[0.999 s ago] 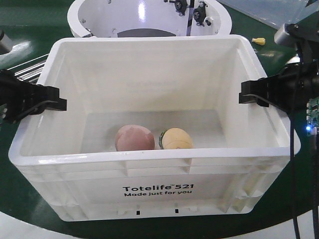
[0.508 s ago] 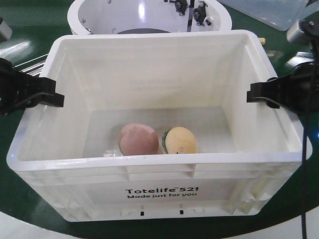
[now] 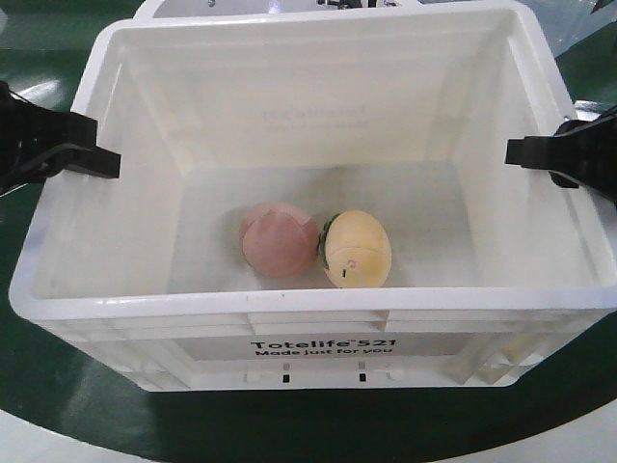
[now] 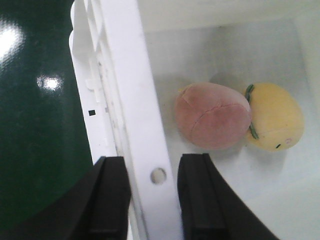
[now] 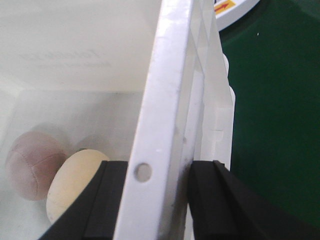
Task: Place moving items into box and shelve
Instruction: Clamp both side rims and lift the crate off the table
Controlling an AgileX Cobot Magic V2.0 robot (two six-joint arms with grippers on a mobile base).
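Black, matte and blocky, the left gripper point(image 4: 152, 197) straddles the left wall of the box point(image 3: 308, 304). One flat finger point(image 4: 111, 197) is outside against the ribbed rim and the other is inside against the smooth wall, clamped with only the wall's thickness between them. The box is a large rectangular crate of glossy white plastic with a thick rolled rim, moulded ribs under the lip and black "Totelife 521" lettering on its near face. It stands over a dark green, shiny surface point(image 3: 58, 405).

On the box floor, left of centre, lies the pink ball point(image 3: 280, 239) — dull, soft-looking, with stitched seams across its rounded panels. Touching its right side is the yellow egg point(image 3: 357, 249), pale and smooth, with a green strip along the edge where the two meet.

At the right wall, the right gripper point(image 5: 160, 200) pinches the rim the same way, with one black finger inside and one outside beside a small round hole in the lip.

Against the picture half a second earlier, the box fills more of the front view. Its far rim now reaches the top edge and covers nearly all of the round white tub behind — and both grippers sit nearer the frame's sides. The toys lie slightly further right, and are touching as before.
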